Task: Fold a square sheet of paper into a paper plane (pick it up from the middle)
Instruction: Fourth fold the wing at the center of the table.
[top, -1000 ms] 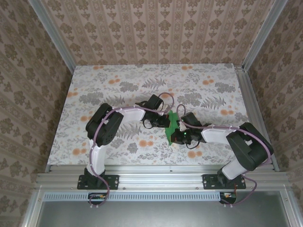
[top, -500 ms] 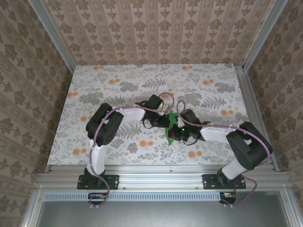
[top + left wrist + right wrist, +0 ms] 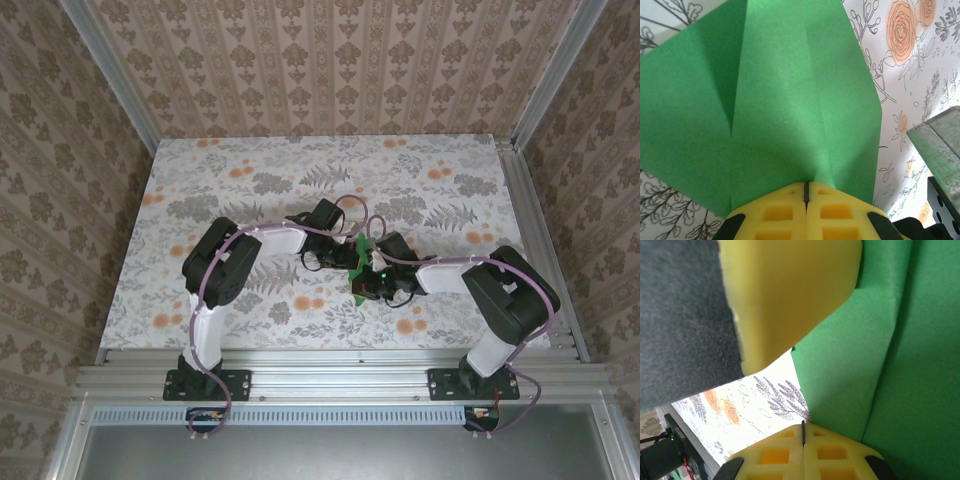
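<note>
**Both pincers shut at the folded green sheet near mid-table**

Patterned wallpaper walls (image 3: 330, 60) close in 3 sides of your workspace. The table (image 3: 200, 180), printed with grey-and-orange flowers, fills the floor between them, and an aluminium rail (image 3: 330, 378) runs along its near edge. Your 2 arms are bolted to that rail. The left arm (image 3: 225, 265) rises by the near-left corner and bends rightward. The right arm (image 3: 510, 300) rises by the near-right corner and bends leftward. Their wrists meet close to the middle of the table, a little nearer the near edge than the far one.

The sheet of paper (image 3: 790, 100) is there, between the 2 wrists. It is bright green and already creased, with 2 flaps folded in so their edges run toward a centre line. From above you see only slivers of green past the black gripper bodies. You cannot tell from these views whether the paper touches the tabletop.

In the left wrist view, the left gripper (image 3: 805, 192) is clenched. Its yellow fingertips (image 3: 775, 215) press flat together, and the narrow end of the sheet runs into the seam between them.

In the right wrist view, the right gripper (image 3: 802, 432) is likewise squeezed tight. A corner of the green edge reaches down to its fingertips, which press and slide along the same sheet without grasping it. Above it, 1 yellow finger (image 3: 790, 290) of the other arm lies against the paper.
</note>
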Action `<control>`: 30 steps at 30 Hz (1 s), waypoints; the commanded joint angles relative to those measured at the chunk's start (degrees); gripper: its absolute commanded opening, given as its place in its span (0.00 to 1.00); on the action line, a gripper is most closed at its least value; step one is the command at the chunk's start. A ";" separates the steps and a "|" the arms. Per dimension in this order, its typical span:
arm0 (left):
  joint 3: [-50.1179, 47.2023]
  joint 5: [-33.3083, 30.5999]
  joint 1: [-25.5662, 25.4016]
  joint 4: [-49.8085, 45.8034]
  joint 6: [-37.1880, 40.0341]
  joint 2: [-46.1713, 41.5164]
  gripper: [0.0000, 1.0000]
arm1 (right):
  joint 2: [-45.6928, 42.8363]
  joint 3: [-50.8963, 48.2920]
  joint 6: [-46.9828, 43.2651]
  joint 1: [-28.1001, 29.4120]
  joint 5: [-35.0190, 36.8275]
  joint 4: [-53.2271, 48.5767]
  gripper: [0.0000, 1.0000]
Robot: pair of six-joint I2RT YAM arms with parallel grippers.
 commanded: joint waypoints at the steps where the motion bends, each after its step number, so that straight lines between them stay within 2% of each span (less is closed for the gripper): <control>1: -2.68 -10.48 0.78 -6.79 2.57 7.46 0.00 | -0.65 -1.86 -3.45 0.94 -2.00 -9.31 0.04; 6: -2.62 -10.64 0.91 -6.88 2.70 7.65 0.00 | -3.27 -3.08 -5.31 1.90 -1.80 -13.73 0.04; 14: -2.28 -10.48 1.18 -7.39 3.22 7.87 0.00 | -5.89 -6.19 -4.74 3.40 -1.45 -15.25 0.04; 20: -2.37 -10.39 1.17 -7.48 3.24 7.82 0.00 | -10.37 -4.28 -4.65 3.28 -1.11 -18.98 0.04; 26: -2.98 -9.78 1.17 -6.84 3.12 6.87 0.00 | -17.87 -3.05 -0.75 -2.66 -1.82 -14.98 0.04; 30: -2.73 -9.07 0.96 -6.60 2.93 6.50 0.00 | -17.25 -1.15 0.73 -6.30 -1.15 -11.94 0.04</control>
